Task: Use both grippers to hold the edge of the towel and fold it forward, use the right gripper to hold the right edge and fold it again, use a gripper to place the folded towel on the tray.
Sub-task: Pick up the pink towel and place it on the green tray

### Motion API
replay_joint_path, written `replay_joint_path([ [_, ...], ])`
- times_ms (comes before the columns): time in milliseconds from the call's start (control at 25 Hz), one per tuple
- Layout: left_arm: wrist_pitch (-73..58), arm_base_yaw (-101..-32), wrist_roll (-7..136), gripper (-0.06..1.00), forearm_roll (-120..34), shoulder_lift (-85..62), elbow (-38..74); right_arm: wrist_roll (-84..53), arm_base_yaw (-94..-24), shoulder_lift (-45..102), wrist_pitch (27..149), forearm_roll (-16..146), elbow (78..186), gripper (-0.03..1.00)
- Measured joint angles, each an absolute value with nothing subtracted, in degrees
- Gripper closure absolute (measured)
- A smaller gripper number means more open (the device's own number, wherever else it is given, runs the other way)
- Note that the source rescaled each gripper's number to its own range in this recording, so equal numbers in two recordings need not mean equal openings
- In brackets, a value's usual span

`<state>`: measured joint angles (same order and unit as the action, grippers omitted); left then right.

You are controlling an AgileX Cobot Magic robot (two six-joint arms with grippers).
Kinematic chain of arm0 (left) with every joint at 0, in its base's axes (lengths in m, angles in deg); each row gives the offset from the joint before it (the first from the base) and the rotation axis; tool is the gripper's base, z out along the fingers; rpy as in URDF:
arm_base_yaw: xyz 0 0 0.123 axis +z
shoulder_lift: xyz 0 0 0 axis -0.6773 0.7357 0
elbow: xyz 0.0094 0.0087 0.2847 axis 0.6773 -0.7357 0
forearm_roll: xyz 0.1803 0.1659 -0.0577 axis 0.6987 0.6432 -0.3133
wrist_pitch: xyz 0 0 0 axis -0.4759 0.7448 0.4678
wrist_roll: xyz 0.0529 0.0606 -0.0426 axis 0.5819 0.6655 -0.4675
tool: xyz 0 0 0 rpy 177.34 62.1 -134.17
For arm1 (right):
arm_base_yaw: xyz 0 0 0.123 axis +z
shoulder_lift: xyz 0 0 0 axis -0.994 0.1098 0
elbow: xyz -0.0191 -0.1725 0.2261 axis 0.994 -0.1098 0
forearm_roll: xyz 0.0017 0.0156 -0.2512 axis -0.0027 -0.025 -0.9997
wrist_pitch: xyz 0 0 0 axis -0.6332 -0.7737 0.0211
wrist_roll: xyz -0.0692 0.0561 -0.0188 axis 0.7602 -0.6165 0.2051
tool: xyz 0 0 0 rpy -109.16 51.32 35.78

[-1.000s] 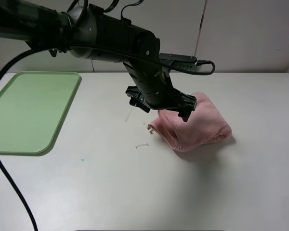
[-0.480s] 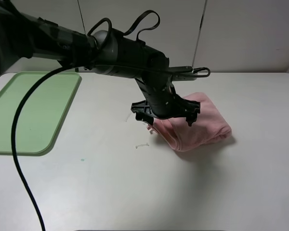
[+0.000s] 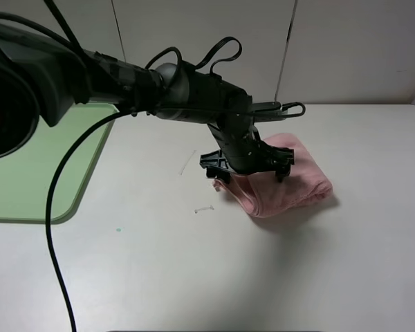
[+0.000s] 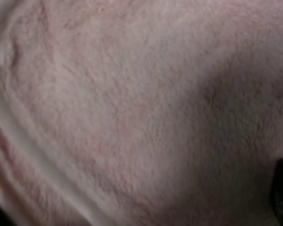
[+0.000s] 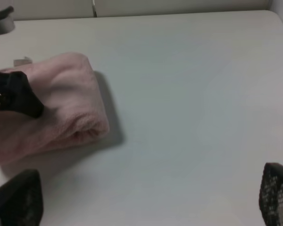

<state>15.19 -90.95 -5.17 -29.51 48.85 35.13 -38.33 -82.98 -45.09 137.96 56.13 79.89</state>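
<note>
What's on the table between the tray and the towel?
Two small white scraps on otherwise bare table, between tray and towel, in the exterior high view.

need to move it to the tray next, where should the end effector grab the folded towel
Grip across the thick folded bundle of the towel, coming straight down from above with the open left end effector straddling it. It lies flat in stacked layers, so pinching through the whole stack should keep the fold together on the way to the tray.

High overview, wrist views near, sharing towel [image 3: 283,181]
</note>
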Motion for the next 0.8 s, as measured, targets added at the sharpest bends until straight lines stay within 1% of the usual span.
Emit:
replay_joint_path([
  [360,15.4,-90.9,-5.2,-0.06,-29.5,50.9,37.4,-39.4,-83.0,-45.1,138.0,55.9,79.9,-0.03],
  [440,15.4,-90.9,-5.2,-0.03,-29.5,50.9,37.5,-39.4,-83.0,-45.1,138.0,55.7,79.9,-0.03],
  [520,15.4,-90.9,-5.0,0.04,-29.5,50.9,37.4,-39.4,-83.0,-45.1,138.0,55.7,79.9,-0.03],
  [560,15.4,-90.9,-5.0,0.09,-29.5,50.9,37.4,-39.4,-83.0,-45.1,138.0,55.7,79.9,-0.03],
  [760,15.4,-91.0,-5.0,0.42,-29.5,51.0,37.4,-39.4,-83.0,-45.1,138.0,55.7,79.9,-0.03],
  [800,15.3,-91.0,-5.0,0.47,-29.5,51.0,37.4,-39.4,-83.0,-45.1,138.0,55.7,79.9,-0.03],
])
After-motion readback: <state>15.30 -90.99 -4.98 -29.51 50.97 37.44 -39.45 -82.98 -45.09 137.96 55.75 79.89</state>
